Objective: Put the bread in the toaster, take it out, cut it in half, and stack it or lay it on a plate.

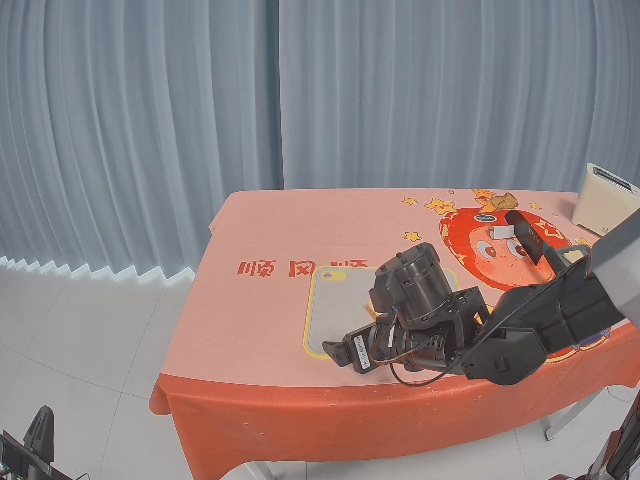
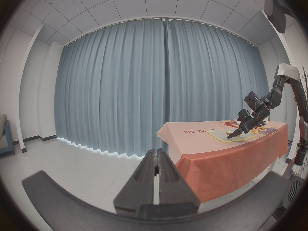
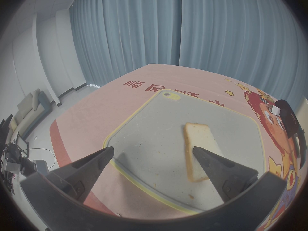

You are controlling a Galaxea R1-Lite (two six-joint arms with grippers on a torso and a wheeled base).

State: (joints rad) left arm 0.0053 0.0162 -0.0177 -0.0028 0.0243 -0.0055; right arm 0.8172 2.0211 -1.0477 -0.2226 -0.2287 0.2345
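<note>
While bread (image 3: 199, 138) lies on board (image 3: 144, 125) | right claw (image 3: 152, 149) wide | left claw (image 2: 156, 156) closed, empty

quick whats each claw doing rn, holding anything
Left claw: shut, holding nothing.
Right claw: open over the cutting board; the bread lies on the board, not gripped.

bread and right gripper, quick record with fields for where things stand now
bread: one whole slice, flat on the cutting board
right gripper: open, low over the board, not gripping the slice
left gripper: shut, empty, off to the side of the table
knife: on the tablecloth, between board and toaster
toaster: at the table's right edge
</note>
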